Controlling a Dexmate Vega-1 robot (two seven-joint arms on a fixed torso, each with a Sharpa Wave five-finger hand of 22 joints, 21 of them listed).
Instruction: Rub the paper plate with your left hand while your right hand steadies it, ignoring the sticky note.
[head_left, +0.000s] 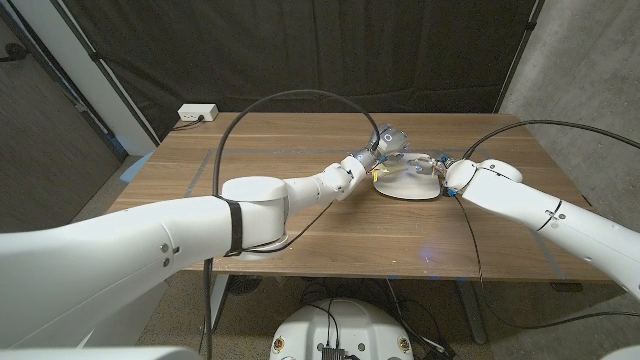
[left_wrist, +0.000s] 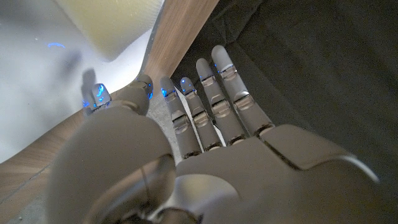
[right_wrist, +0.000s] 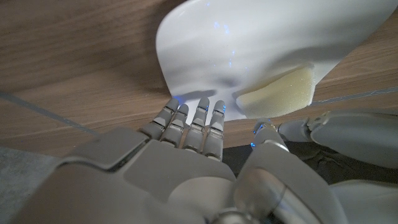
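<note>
A white paper plate (head_left: 410, 188) lies on the wooden table (head_left: 300, 215) right of centre. A pale yellow sticky note (right_wrist: 277, 93) sits on the plate (right_wrist: 249, 43) near one rim. My left hand (head_left: 385, 145) is at the plate's far left rim, fingers stretched out and apart, holding nothing. In the left wrist view its thumb tip (left_wrist: 99, 94) reaches the plate (left_wrist: 37, 74) close to the sticky note (left_wrist: 112, 22). My right hand (head_left: 440, 168) is at the plate's right rim; its fingertips (right_wrist: 193, 115) touch the rim. The left hand (right_wrist: 348, 134) shows beside it.
A white power box (head_left: 197, 113) sits at the table's back left corner. A black cable (head_left: 260, 105) arches over the table's middle from my left arm. A dark curtain hangs behind the table. Bare wood stretches left of the plate and in front of it.
</note>
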